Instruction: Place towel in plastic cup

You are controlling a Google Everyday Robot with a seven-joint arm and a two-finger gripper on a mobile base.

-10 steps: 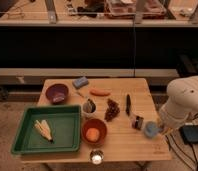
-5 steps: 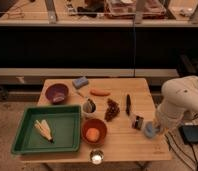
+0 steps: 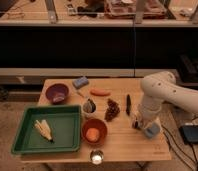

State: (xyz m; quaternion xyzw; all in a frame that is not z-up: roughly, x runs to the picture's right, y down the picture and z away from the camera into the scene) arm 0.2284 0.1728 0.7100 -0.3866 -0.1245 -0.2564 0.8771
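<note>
My gripper [image 3: 140,123] is down at the right side of the wooden table [image 3: 122,145], at the end of the white arm [image 3: 157,95]. A small light-blue thing [image 3: 152,131], perhaps a cup, lies right beside the gripper on its right; I cannot tell whether they touch. A blue-grey folded piece [image 3: 81,81] lies at the back of the table. A small clear cup [image 3: 96,158] stands at the front edge, well to the left of the gripper.
A green tray [image 3: 27,145] holds corn [image 3: 43,129] at the left. An orange bowl [image 3: 87,137] with an orange fruit, a purple bowl [image 3: 57,92], a carrot [image 3: 99,92], grapes [image 3: 112,109], a dark utensil [image 3: 128,104] and a grey object [image 3: 89,106] are on the table. A black box [image 3: 192,134] sits off the table at the right.
The white arm has swung a little to the left over the table's right side. The gripper is a little farther left and lower, still beside the light-blue thing.
</note>
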